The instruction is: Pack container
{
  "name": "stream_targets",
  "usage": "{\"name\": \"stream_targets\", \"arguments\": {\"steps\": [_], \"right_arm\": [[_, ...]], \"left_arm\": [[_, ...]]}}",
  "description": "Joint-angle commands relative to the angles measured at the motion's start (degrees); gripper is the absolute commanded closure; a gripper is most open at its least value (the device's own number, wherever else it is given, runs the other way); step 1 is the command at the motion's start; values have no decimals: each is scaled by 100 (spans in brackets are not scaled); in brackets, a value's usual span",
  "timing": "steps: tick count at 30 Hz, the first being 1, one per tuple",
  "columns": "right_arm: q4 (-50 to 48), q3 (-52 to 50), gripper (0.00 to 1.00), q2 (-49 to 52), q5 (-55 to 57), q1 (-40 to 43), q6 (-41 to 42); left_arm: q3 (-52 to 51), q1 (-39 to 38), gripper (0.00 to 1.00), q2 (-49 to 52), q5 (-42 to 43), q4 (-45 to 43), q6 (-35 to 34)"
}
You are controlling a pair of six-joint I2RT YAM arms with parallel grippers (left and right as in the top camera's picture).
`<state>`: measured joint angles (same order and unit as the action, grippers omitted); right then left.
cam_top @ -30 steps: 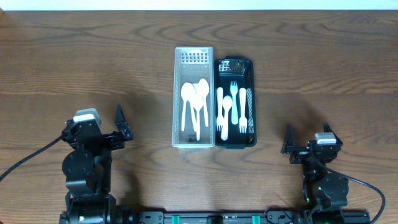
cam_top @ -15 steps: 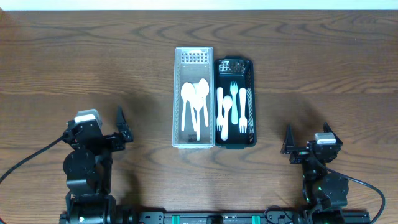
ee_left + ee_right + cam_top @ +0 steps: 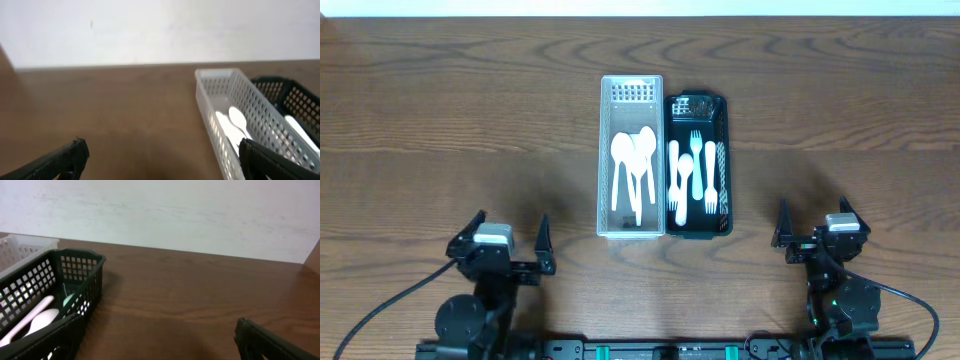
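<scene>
White basket [image 3: 603, 150] with spoons [image 3: 633, 165] sits mid-table, touching black basket [image 3: 727, 150] at its 3 o'clock, forks [image 3: 696, 172] inside. Left gripper [image 3: 510, 232] at 7 o'clock, jaws spread, empty. Right gripper [image 3: 813, 220] at 5 o'clock, jaws spread, empty.

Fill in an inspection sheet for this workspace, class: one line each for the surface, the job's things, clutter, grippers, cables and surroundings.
Surface: brown wooden table, bare apart from the two baskets.
Job's things: white basket holding white spoons; black basket right beside it holding white cutlery, forks among them.
Clutter: nothing seen.
Grippers: left gripper open and empty, near the table's front edge; right gripper open and empty, likewise clear of both baskets.
Cables: a black cable runs from the left gripper, another cable from the right gripper.
Surroundings: plain white wall behind the table.
</scene>
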<state>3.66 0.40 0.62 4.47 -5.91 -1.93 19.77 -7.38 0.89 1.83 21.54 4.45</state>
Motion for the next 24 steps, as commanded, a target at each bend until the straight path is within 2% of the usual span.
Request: {"name": "stream_targets", "arguments": {"steps": [1,5,9,14,16,24], "right_arm": [[28,-9,1,-35,-22,-48,-48],[28,-9,1,-35,-22,-48,-48],[28,-9,1,-35,-22,-48,-48],[28,-9,1,-35,-22,-48,-48],[28,-9,1,-35,-22,-48,-48],[28,-9,1,-35,-22,-48,-48]], "left_arm": [[-645,-122,2,-76,74,-817,566],[-1410,-133,2,-76,74,-2201,651],[-1969,-133,2,-79,72,-2852,798],[-1954,-131,2,-79,72,-1790,533],[-1954,-133,2,-76,35,-1746,310],[-1954,-133,2,-63,37,-1753,297]]}}
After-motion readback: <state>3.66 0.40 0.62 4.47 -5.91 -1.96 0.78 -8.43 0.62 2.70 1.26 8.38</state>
